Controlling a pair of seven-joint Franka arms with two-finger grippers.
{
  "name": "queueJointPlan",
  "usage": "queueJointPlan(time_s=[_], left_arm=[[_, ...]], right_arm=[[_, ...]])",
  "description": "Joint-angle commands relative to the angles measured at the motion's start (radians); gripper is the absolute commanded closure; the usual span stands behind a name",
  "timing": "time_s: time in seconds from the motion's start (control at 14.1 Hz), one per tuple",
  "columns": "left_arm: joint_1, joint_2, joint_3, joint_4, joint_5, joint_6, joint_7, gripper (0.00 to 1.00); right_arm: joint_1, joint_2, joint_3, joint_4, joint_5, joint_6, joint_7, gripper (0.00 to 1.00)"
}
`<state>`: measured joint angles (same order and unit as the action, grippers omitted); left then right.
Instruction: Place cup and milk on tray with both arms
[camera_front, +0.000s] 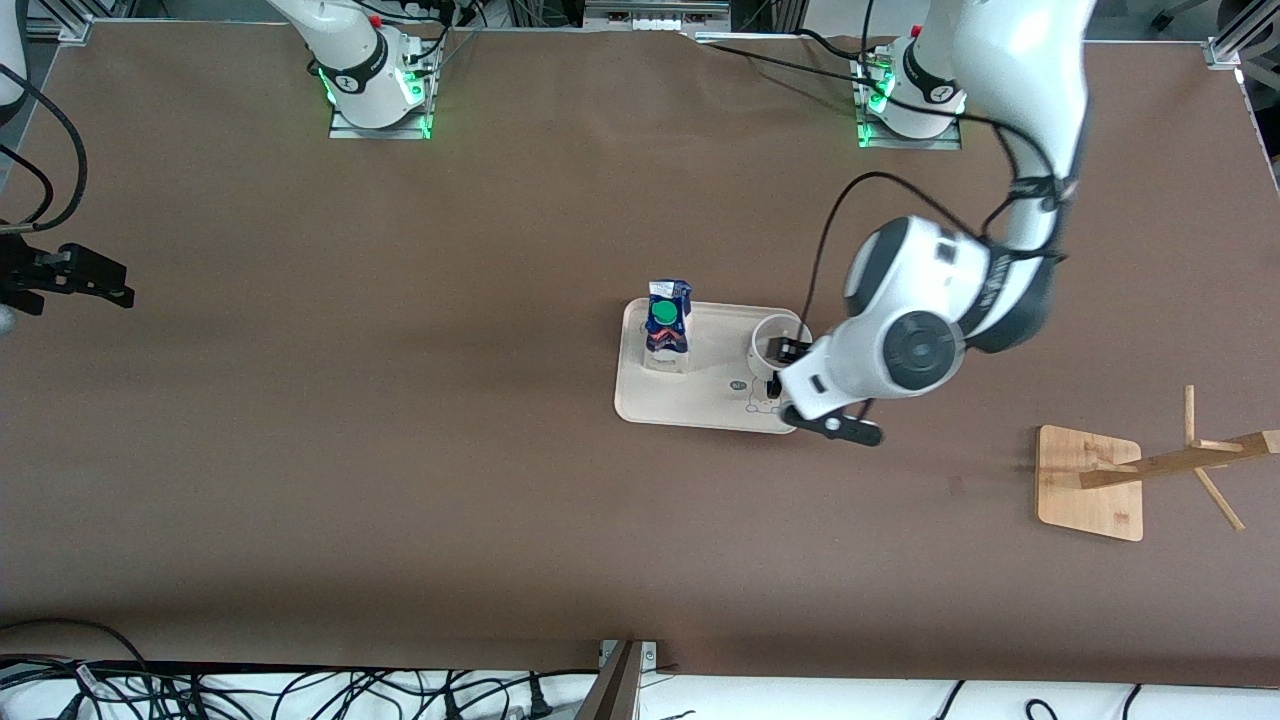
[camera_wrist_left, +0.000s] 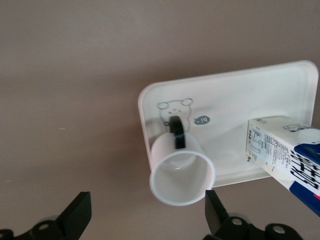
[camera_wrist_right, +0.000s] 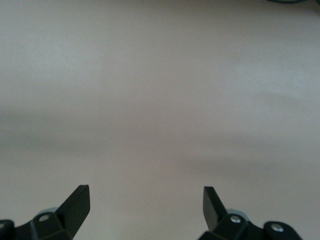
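The cream tray (camera_front: 700, 395) lies mid-table. The blue and white milk (camera_front: 668, 325) with its green cap stands upright on it. The white cup (camera_front: 770, 338) stands upright on the tray's corner toward the left arm's end, its black handle (camera_wrist_left: 176, 131) pointing at the bunny drawing. My left gripper (camera_front: 795, 352) moves open well above the cup with nothing between its fingers. In the left wrist view the cup (camera_wrist_left: 182, 170), tray (camera_wrist_left: 250, 95) and milk (camera_wrist_left: 287, 150) show past the left gripper (camera_wrist_left: 147, 207). My right gripper (camera_front: 95, 275) waits open over bare table at the right arm's end, its jaws (camera_wrist_right: 146, 202) empty.
A square wooden rack base (camera_front: 1090, 480) with a slanting peg pole (camera_front: 1180, 462) stands toward the left arm's end, nearer the front camera than the tray. Cables (camera_front: 300, 690) run along the table's front edge. Brown tabletop surrounds the tray.
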<state>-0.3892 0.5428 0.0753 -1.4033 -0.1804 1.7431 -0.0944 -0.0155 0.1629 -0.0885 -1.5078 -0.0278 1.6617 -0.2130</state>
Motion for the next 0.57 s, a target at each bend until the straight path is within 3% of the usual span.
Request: queueJointPlan(time_s=[0.0,0.28,0.5], left_arm=[[0.065,-0.137,0.009,-0.054,-0.010,-0.020,0.005,0.00],[0.168,-0.329,0.011,-0.147,-0.001,-0.023,0.005,0.00],[0.194,-0.443,0.009,-0.184,0.123,-0.023,0.005,0.00]], right_arm=[[-0.003,0.006,-0.004,0.017,-0.011,-0.008,-0.002,0.00],[0.003,0.010,0.003,0.017,-0.011,-0.008,0.007,0.00],[0.003,0.017,-0.002,0.018,-0.007,-0.011,0.015,0.00]])
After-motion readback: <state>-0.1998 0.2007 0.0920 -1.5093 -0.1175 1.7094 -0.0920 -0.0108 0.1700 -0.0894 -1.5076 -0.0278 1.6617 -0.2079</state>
